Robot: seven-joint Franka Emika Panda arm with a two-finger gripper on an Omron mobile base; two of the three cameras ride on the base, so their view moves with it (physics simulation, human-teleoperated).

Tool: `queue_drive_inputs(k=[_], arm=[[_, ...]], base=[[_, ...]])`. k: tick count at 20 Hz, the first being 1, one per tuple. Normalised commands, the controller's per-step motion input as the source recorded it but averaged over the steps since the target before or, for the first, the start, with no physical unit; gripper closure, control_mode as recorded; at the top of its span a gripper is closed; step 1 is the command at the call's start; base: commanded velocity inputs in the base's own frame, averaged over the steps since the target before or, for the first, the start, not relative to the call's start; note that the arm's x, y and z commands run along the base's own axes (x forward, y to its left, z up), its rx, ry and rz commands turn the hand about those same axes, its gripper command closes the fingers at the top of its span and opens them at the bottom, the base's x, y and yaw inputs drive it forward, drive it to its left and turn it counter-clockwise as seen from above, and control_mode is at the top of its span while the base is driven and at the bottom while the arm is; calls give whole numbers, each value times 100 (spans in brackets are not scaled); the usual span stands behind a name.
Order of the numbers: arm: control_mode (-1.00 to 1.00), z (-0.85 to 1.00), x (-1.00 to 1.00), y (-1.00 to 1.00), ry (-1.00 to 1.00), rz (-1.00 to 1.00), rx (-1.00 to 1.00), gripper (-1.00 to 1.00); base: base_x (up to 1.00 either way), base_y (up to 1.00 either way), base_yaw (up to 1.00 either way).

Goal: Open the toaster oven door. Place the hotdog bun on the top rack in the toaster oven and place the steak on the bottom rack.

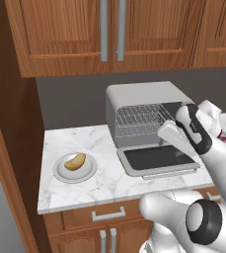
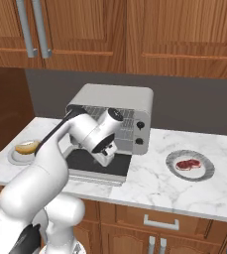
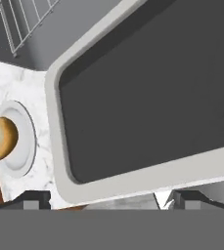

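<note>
The toaster oven [image 1: 139, 94] stands on the counter with its door [image 1: 156, 158] folded down flat in front of it. Inside it, the top rack [image 1: 139, 112] and the bottom rack [image 1: 140, 129] show as wire grids. My gripper [image 2: 106, 159] hangs open just above the door [image 3: 147, 102], fingers pointing down, with nothing between them. The hotdog bun [image 1: 75, 161] lies on a plate [image 1: 65, 174] left of the oven. The steak [image 2: 188, 164] lies on another plate [image 2: 205, 171] to the oven's right.
Wooden wall cabinets [image 1: 109, 29] hang above the oven. The marble counter [image 2: 149, 183] has bare room between the oven and the steak plate. A wooden side panel [image 1: 6, 148] bounds the counter on the left. Drawers with metal handles [image 1: 108, 214] sit below.
</note>
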Motion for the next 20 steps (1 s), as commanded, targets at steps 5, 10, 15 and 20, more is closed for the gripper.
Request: queue_drive_inputs(k=[5, 10, 15, 20], arm=[[-100, -3, 7, 0, -28, 13, 0, -100], [-100, 0, 1, -1, -34, 17, 0, -100], [-100, 0, 14, -4, -14, 16, -1, -100], [-100, 0, 12, -10, -12, 22, 0, -100]], base=[[0, 0, 0], [0, 0, 0], [0, 0, 0], [0, 0, 0]])
